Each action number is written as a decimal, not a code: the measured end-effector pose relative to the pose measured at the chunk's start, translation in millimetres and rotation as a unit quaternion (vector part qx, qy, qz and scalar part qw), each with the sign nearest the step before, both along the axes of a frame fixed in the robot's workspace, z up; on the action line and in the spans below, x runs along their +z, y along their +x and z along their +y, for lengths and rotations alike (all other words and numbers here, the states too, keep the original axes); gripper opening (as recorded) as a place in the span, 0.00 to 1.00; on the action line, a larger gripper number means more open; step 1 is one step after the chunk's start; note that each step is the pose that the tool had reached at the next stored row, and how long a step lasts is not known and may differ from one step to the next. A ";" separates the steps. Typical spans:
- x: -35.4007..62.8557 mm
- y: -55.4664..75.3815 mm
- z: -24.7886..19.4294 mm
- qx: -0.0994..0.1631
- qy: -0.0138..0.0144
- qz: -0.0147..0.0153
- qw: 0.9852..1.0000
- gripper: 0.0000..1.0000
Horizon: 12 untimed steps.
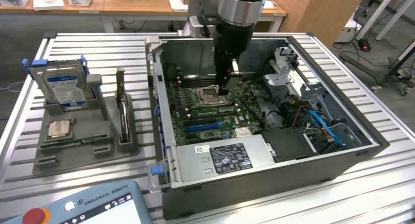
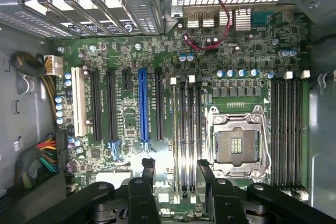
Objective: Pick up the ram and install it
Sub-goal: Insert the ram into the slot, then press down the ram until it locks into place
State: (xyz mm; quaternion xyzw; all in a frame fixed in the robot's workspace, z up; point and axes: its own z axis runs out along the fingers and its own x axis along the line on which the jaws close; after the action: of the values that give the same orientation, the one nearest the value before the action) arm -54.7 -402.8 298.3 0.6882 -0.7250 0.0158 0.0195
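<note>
At the near edge of the exterior view, a grey Universal Robots teach pendant [image 1: 84,204] is seen lying on the slotted metal table [image 1: 363,195]. Just beyond it, toward the exterior view's left, a grey holder [image 1: 48,162] is set on the table. A narrow greenish strip, taken to be the ram [image 1: 65,145], is seated on edge in the holder's front slot, though little of its detail can be made out. Behind it a square silver processor chip [image 1: 60,128] is laid flat, a hard drive [image 1: 65,88] is stood upright, and a dark expansion card [image 1: 122,107] is held on edge beside them. To the exterior view's right, the open computer case [image 1: 259,185] is placed, with its power supply [image 1: 224,158] nearest and the green motherboard [image 2: 131,77] behind. The gripper [image 1: 230,90] is lowered into the case above the board, well apart from the ram. In the wrist view the gripper [image 2: 177,163] is shown with its two dark fingers [image 2: 148,169] partly open. Nothing is held or touched by them, and a bank of memory slots [image 2: 186,124] is seen through the gap. The empty processor socket [image 2: 236,142] is found just beside those slots. Farthest back, wooden desks [image 1: 143,5] are seen.
</note>
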 end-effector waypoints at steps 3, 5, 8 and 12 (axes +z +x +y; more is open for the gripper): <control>3.4 0.0 0.0 0.000 0.000 0.000 1.000 0.44; 5.4 0.0 0.0 0.000 0.000 0.000 1.000 0.44; 7.1 0.1 0.0 0.000 0.000 0.000 1.000 0.44; 7.2 0.1 0.0 0.000 0.000 0.000 1.000 0.44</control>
State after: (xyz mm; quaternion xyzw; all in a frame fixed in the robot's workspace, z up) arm -54.6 -402.8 305.5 0.6883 -0.7250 0.0154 0.0198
